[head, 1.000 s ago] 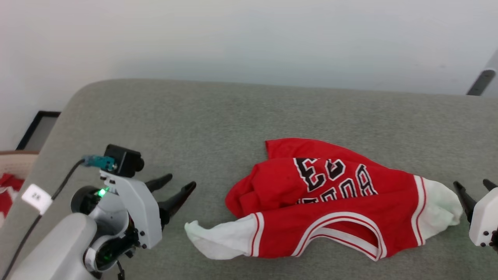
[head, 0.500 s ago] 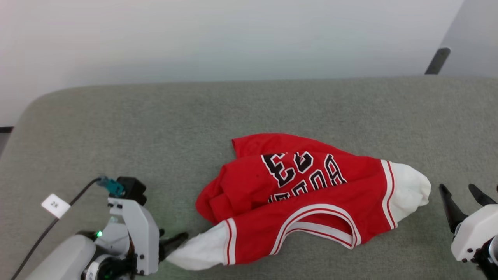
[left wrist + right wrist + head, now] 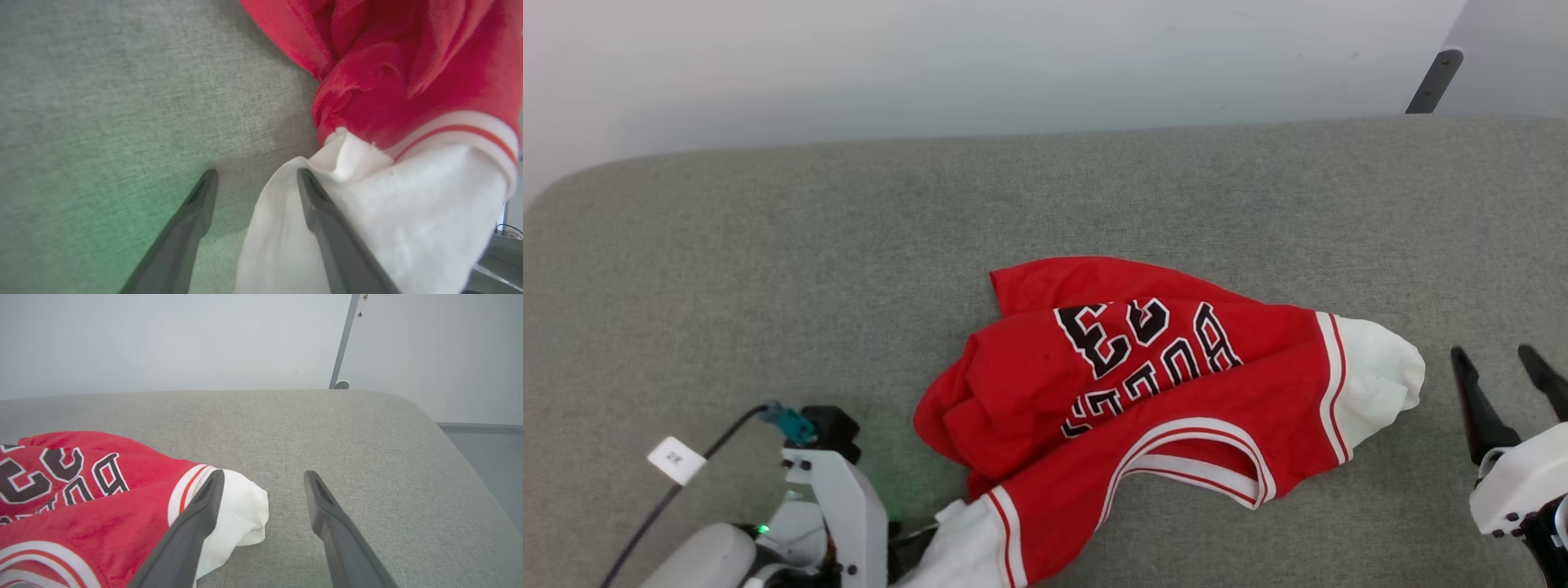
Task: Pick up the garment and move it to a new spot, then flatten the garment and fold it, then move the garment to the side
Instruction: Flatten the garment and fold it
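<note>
The garment (image 3: 1143, 392), a red jersey with white sleeves and black white-outlined lettering, lies crumpled on the grey padded surface (image 3: 849, 245). My left gripper (image 3: 915, 545) sits at the bottom left, against the near white sleeve (image 3: 960, 551). In the left wrist view the left gripper (image 3: 256, 173) is open; the sleeve's edge (image 3: 286, 212) lies in the gap and under the right-hand finger. My right gripper (image 3: 1492, 353) is open just right of the far white sleeve (image 3: 1376, 376). In the right wrist view the right gripper (image 3: 264, 473) hovers by that sleeve's end (image 3: 245, 514).
A pale wall rises behind the grey surface, with a dark post (image 3: 1429, 82) at the upper right. The surface's rounded right edge (image 3: 457, 449) drops to the floor. A black cable with a white tag (image 3: 676, 460) trails from my left wrist.
The head camera has swung right and down. My left gripper has come in from beside the garment to the near white sleeve. The right gripper stays open by the far sleeve.
</note>
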Robot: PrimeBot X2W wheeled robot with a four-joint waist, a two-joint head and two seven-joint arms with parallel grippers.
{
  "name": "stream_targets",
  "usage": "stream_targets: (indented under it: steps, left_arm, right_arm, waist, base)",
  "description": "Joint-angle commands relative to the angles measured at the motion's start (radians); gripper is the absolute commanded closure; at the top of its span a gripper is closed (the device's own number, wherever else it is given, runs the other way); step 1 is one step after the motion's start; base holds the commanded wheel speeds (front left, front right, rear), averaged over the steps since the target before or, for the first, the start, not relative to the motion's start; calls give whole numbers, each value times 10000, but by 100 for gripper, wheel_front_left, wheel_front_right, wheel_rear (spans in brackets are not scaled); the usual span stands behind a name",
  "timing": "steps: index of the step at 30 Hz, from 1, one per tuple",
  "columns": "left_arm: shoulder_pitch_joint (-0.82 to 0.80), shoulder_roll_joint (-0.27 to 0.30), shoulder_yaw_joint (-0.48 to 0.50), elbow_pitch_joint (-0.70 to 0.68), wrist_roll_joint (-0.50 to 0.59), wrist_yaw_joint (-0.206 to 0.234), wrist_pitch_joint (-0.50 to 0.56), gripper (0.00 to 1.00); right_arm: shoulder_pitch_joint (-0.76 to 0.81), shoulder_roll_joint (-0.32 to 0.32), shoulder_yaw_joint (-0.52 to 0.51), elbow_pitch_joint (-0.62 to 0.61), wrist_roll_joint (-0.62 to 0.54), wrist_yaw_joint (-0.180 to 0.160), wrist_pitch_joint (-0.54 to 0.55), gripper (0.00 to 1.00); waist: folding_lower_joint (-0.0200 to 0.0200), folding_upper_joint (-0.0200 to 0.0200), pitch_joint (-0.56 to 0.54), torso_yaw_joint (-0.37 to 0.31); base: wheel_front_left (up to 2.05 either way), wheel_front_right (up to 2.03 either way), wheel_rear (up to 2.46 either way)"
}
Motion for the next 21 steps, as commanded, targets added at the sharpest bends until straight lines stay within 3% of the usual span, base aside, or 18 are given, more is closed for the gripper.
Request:
stream_targets:
  steps: [1,6,14,15,16,17,18,21]
  left_arm:
    - [168,-109,-90,-5,-44,65,46,0]
    - [263,-306,-202,-19,-63,101,41,0]
    - [486,-607,-482,-126,-176,193,243,0]
    - [511,-648,-526,-99,-148,189,227,17]
    - [559,-711,-573,-66,-169,170,233,58]
    - [597,-764,-623,-31,-191,131,250,82]
    - [604,-798,-659,17,-169,92,212,100]
    - [522,-887,-749,189,-58,-83,101,100]
  right_arm:
    - [-8,58,-20,-120,-68,-8,-200,0]
    - [-84,91,-52,-355,-244,-8,-863,0]
    - [-52,253,-126,-450,-341,-8,-1003,0]
    - [-44,283,-130,-459,-364,-8,-1019,0]
    - [-37,304,-131,-445,-378,-8,-1024,0]
    - [-33,308,-127,-417,-382,-8,-1032,0]
    - [-38,318,-115,-373,-352,-8,-1035,0]
    - [-99,259,-84,-244,-262,-8,-1068,0]
  waist:
    - [0,0,22,5]
    - [0,0,60,15]
    - [0,0,140,53]
    - [0,0,147,58]
    - [0,0,155,63]
    - [0,0,162,70]
    - [0,0,171,75]
    - [0,0,175,98]
  base:
    - [0,0,0]
    - [0,0,0]
    - [0,0,0]
    - [0,0,0]
    - [0,0,0]
    - [0,0,0]
    - [0,0,0]
    - [0,0,0]
